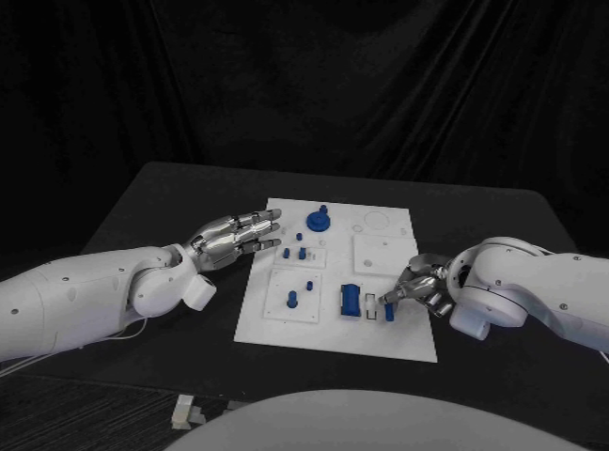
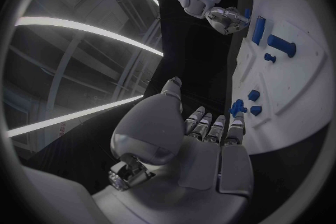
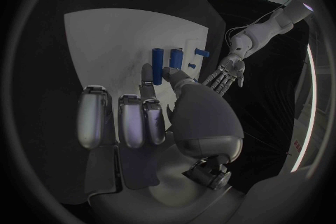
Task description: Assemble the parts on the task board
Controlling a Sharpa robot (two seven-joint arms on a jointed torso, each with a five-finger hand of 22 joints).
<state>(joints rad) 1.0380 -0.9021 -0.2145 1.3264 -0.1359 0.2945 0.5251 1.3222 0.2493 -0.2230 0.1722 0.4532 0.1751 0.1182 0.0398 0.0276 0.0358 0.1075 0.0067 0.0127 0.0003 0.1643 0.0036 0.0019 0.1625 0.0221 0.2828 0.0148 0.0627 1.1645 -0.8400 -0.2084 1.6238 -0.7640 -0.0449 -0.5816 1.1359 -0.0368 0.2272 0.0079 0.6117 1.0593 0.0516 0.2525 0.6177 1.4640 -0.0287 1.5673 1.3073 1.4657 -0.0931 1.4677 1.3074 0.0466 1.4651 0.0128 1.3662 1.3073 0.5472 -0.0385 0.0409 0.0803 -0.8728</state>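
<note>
Right hand (image 1: 423, 285) over the near right part of the task board (image 1: 386, 246), fingertips at a slim blue part (image 1: 389, 311) beside a larger blue block (image 1: 350, 300); whether it pinches the part, cannot tell. Left hand (image 1: 233, 237) hovers at the board's left edge, palm sideways, fingers apart, holding nothing; small blue pegs (image 1: 299, 252) lie just beyond its fingertips. A blue knobbed part (image 1: 319, 221) stands at the board's far side. Board lies flat on the black worktop (image 1: 169, 202); dark curtain (image 1: 319, 75) behind.
</note>
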